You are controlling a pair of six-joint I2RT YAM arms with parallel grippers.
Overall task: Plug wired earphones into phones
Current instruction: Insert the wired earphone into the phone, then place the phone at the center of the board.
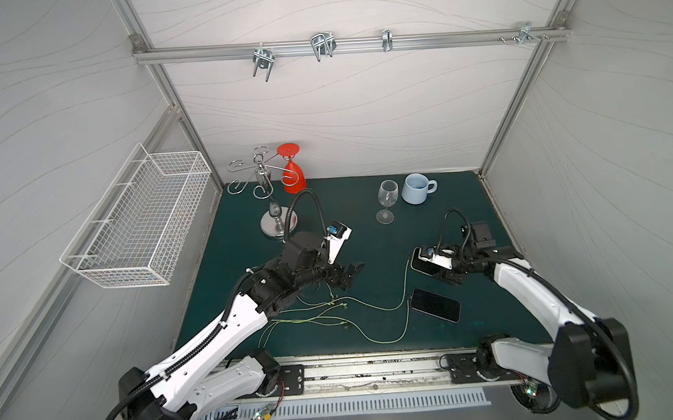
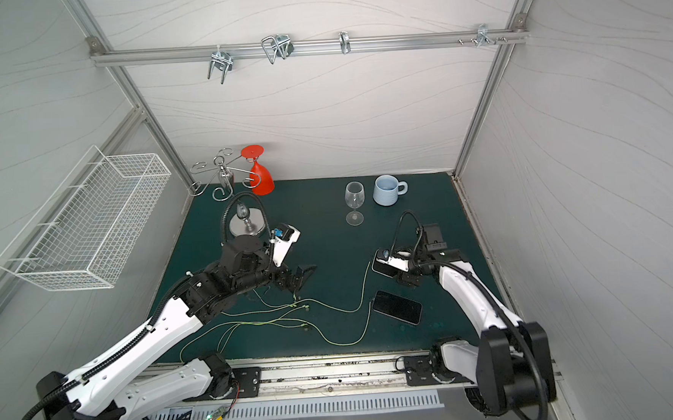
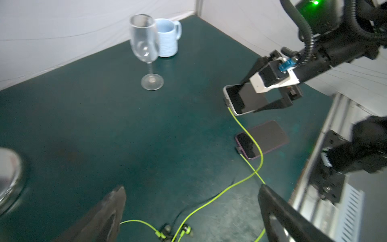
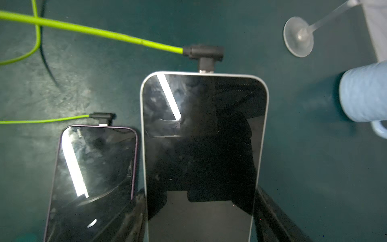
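1. Left tool [image 1: 349,276] hangs with its jaws spread wide and empty, low over the middle of the table [image 1: 368,237], just above the loose earbuds [image 3: 184,229].
2. Across from it, the right tool [image 4: 201,194] is clamped across the width of the white-rimmed phone [image 4: 205,125]. It has one finger on each long edge, at the end away from the socket. The phone seems raised a little off the table.
3. That phone lies to the right of the left tool. Its long axis runs left to right, with the socket end pointing left toward the left tool. A dark angled plug [image 4: 202,52] sits in that end with a sliver of metal showing at the joint, so I judge it in, or very nearly.
4. Just nearer than the held one, the purple-rimmed phone [image 1: 436,304] lies flat on much the same heading. The second plug [image 4: 102,117] is at its left end.
5. The yellow-green cords [image 1: 404,290] trail left from both plugs, cross once, and run to the earbuds under the left tool.
6. Both sets look connected, so the task seems at or near its end. What remains probably falls to the right arm, the only one touching a phone: lower it and let go without dragging the cord. Any last push on the plug would go rightward along the phone's long axis, and the left tool stands on that side.
7. The wine glass [image 1: 387,200] and the mug [image 1: 417,189] stand at the far side, well apart from all this.
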